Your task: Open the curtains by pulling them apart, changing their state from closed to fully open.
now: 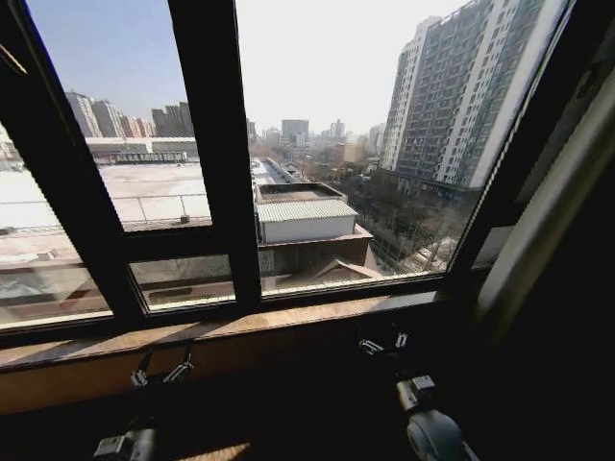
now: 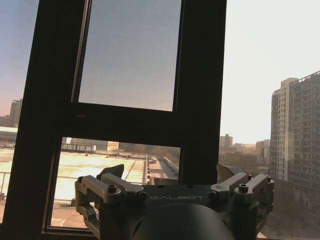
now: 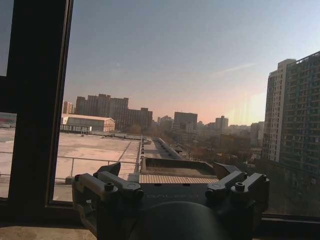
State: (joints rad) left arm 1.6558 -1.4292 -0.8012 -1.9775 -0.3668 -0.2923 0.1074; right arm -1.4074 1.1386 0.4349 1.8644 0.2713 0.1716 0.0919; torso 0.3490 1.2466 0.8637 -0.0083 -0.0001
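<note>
A black-barred window [image 1: 216, 173] spans my head view, its panes bare to a city of pale rooftops and a tall tower block under a hazy sky. At the right edge a pale band of curtain [image 1: 553, 202] hangs gathered on a slant beside the frame, well clear of the glass; it lies in shadow and I cannot make out its pleats. A wooden sill [image 1: 192, 336] runs under the window, lit along its top edge.

Both my arms sit low in front of that sill, touching neither curtain nor glass. My right gripper [image 1: 383, 344] points at the sill right of the central bar, fingers spread wide with nothing between them. From its wrist camera the two fingertips [image 3: 111, 169] stand far apart against the rooftops.

My left gripper [image 1: 161, 373] hangs left of centre, likewise open wide and empty. Its wrist camera looks up at the frame's crossing bars, and the gripper body [image 2: 176, 200] carries the word "GALBOT" in small light letters.
</note>
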